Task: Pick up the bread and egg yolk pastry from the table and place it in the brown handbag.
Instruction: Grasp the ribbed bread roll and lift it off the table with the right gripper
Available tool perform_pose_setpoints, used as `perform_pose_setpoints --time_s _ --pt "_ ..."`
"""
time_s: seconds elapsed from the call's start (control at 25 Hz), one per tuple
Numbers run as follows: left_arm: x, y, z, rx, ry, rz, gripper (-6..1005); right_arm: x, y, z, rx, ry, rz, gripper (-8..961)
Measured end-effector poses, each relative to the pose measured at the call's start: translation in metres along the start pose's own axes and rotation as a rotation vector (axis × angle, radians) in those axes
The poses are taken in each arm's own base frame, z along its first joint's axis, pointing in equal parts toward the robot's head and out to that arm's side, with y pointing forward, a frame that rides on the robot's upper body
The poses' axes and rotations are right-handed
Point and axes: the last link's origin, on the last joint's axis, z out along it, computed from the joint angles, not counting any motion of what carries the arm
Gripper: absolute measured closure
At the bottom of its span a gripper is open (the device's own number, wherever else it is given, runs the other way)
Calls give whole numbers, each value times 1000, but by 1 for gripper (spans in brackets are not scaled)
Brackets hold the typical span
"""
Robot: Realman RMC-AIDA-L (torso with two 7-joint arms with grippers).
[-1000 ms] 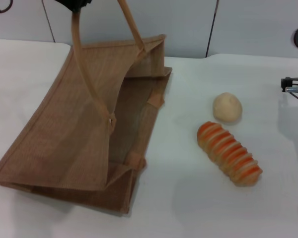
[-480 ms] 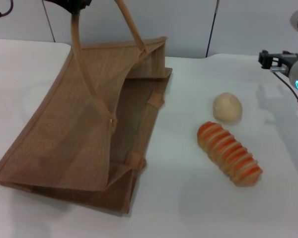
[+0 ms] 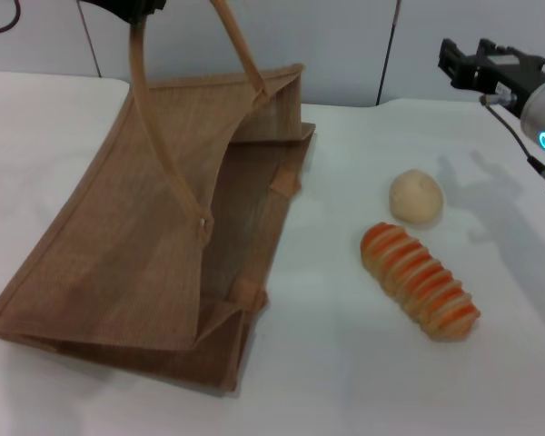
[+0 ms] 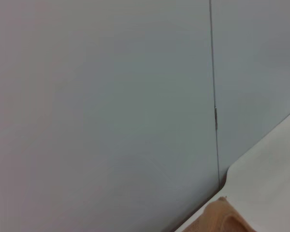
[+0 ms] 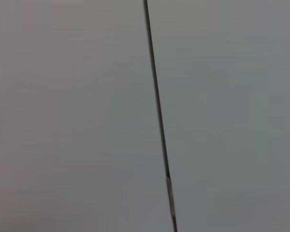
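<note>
The brown handbag (image 3: pixel 154 236) lies tilted on the white table at the left, its mouth open toward the right. My left gripper (image 3: pixel 134 7) is at the top edge, shut on the bag's handle (image 3: pixel 145 109) and holding it up. A bit of the bag (image 4: pixel 221 218) shows in the left wrist view. The egg yolk pastry (image 3: pixel 416 196) sits right of the bag. The bread (image 3: pixel 420 280) lies just in front of it, slanted. My right gripper (image 3: pixel 480 62) is open and empty, raised above the table behind and to the right of the pastry.
The white table (image 3: pixel 363 363) ends at a grey panelled wall (image 3: pixel 345 45) behind. The right wrist view shows only that wall and a dark seam (image 5: pixel 158 121).
My right gripper has risen and moved left from the right edge toward the back of the table. The bag, pastry and bread have not moved.
</note>
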Motion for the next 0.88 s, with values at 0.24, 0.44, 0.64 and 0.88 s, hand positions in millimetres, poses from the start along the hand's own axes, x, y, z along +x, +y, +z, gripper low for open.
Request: perform_pose_setpoints --time_s 0.24,0.44,0.64,0.88 --pt "-2 -1 0 4 -7 -3 879 -11 8 -13 -55 -72 0 450" --pt "-3 -1 0 6 -9 -5 879 -12 6 -16 -43 -74 -4 451" --pt "-4 -2 -1 9 -10 -9 879 -11 6 -18 -18 -57 -48 452" --pt "-3 -2 -1 9 -10 -12 879 -17 9 -21 47 -17 -133 453"
